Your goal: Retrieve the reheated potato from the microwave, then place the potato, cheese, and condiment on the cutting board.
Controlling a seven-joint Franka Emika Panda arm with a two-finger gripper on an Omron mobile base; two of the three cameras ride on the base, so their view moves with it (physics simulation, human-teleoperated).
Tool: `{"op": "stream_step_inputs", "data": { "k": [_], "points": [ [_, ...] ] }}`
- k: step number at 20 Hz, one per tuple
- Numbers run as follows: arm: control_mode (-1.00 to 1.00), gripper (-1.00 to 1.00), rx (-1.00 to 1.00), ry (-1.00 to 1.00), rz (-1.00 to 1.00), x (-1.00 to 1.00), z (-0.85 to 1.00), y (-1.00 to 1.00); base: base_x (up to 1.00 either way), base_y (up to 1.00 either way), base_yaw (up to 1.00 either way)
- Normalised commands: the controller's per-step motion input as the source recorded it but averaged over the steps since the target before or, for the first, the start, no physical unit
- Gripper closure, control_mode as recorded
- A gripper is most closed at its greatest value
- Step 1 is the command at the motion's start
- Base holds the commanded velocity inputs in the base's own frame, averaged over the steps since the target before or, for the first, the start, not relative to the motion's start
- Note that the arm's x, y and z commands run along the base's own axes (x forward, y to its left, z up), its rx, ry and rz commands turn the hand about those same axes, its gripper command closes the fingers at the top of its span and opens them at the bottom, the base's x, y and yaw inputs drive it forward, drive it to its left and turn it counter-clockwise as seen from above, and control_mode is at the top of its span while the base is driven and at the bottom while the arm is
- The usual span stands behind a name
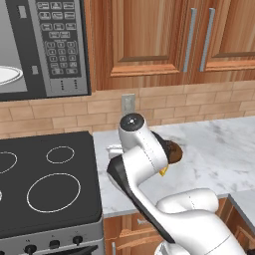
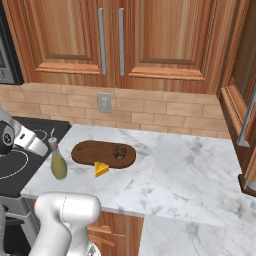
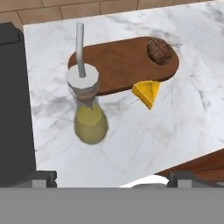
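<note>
The potato (image 3: 159, 50) (image 2: 119, 151) lies on the right end of the cutting board (image 3: 118, 65) (image 2: 95, 151). The cheese (image 3: 147, 92) (image 2: 101, 169) sits on the counter against the board's near edge. Left of it on the marble stands the condiment (image 3: 89, 118) (image 2: 58, 163), just off the board's left end. My gripper (image 3: 113, 178) hovers above the counter's front edge, open with its fingertips (image 3: 43, 177) wide apart and nothing between them; the bottle lies ahead, slightly left of centre. The microwave (image 1: 60, 45) hangs at the upper left, a white plate (image 1: 7, 74) showing inside.
A black stovetop (image 1: 45, 184) (image 3: 13, 109) borders the counter on the left, close to the bottle. Wooden wall cabinets (image 2: 115, 40) hang above the brick backsplash. The marble counter (image 2: 190, 170) stretches right of the board. In the left base view my arm (image 1: 142, 159) hides most of the board.
</note>
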Motion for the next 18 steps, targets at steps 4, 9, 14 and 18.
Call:
{"op": "stream_step_inputs", "data": {
  "k": [4,9,14,18],
  "points": [
    [-1.0,-1.0,-0.01,0.0,0.05,0.19,-0.16,-0.18,0.0,0.0,0.0],
    [-1.0,-1.0,0.0,0.0,0.08,0.11,-0.07,-0.09,0.0,0.0,0.0],
    [-1.0,-1.0,0.0,0.01,0.08,0.1,-0.14,0.01,0.0,0.0,0.0],
    [-1.0,-1.0,0.0,0.06,0.07,0.24,-0.23,0.0,0.0,0.0,0.0]
  ]
}}
